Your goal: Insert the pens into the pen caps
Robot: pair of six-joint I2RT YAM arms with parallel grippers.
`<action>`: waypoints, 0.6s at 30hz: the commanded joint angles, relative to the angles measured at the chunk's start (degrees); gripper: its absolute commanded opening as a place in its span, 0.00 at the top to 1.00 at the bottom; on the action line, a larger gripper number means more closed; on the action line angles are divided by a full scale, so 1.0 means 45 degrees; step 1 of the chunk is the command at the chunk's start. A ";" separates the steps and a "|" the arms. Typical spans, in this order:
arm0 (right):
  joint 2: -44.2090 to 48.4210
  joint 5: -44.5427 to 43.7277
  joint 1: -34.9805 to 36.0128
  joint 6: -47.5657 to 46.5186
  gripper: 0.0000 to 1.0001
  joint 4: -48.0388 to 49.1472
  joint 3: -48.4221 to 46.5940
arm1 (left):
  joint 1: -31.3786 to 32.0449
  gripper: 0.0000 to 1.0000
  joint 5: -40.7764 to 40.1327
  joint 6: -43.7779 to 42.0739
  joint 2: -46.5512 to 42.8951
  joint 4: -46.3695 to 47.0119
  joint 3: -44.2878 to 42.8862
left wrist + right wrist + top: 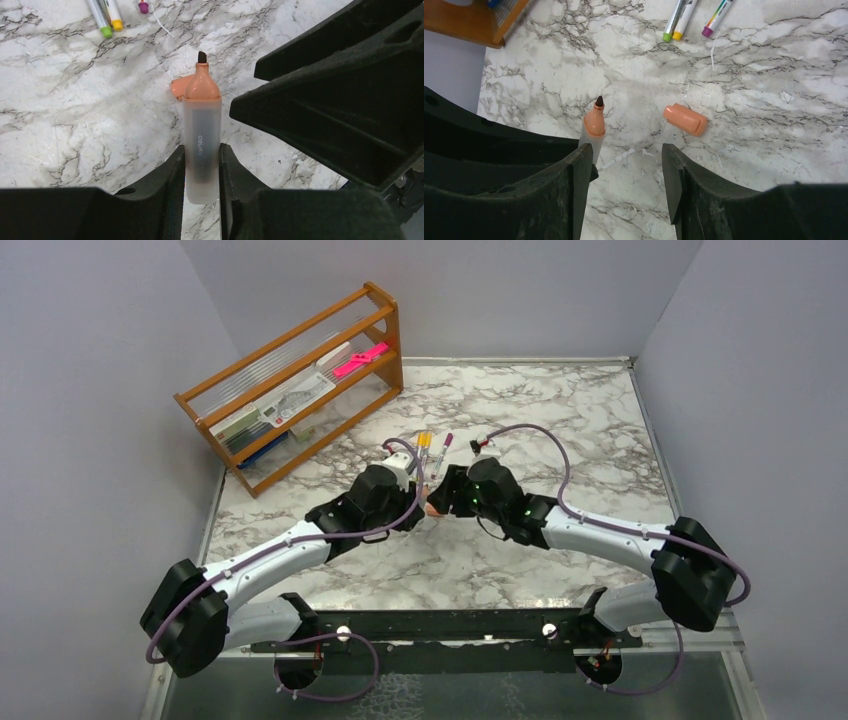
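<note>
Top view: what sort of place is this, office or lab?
Probably a lab test booth: plain grey walls box in a marble-patterned table, two robot arms are bolted at its near edge, and a wooden rack holds stationery.

My marbled surface (774,125) carries an orange-pink cap (685,119) on its side, three pens (685,19) together beyond it, a wooden rack (295,390) far left.

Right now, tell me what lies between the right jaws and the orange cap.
Only bare marble table with a few white flecks, in the right wrist view; the right jaws stand open, the orange cap just ahead.
</note>
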State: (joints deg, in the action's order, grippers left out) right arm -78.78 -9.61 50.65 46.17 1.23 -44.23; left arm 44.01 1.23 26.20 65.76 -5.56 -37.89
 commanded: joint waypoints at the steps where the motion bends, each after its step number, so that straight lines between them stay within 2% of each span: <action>1: -0.0363 -0.0570 -0.0124 -0.0647 0.47 -0.0560 -0.0902 | 0.0084 0.99 -0.0376 -0.0334 -0.0454 0.0432 0.0406; 6: -0.0051 -0.0224 -0.0185 -0.0727 0.48 0.0038 -0.0591 | 0.0095 0.99 -0.0871 -0.0564 -0.0776 0.0914 0.1003; 18: -0.1121 0.1597 -0.0183 -0.0515 0.47 0.1440 -0.0811 | 0.0113 0.99 -0.0200 -0.0569 -0.1132 0.1572 0.1064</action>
State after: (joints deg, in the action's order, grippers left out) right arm -81.84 -5.85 50.13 43.88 4.38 -46.59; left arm 44.27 -0.82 24.45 62.22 -1.08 -32.77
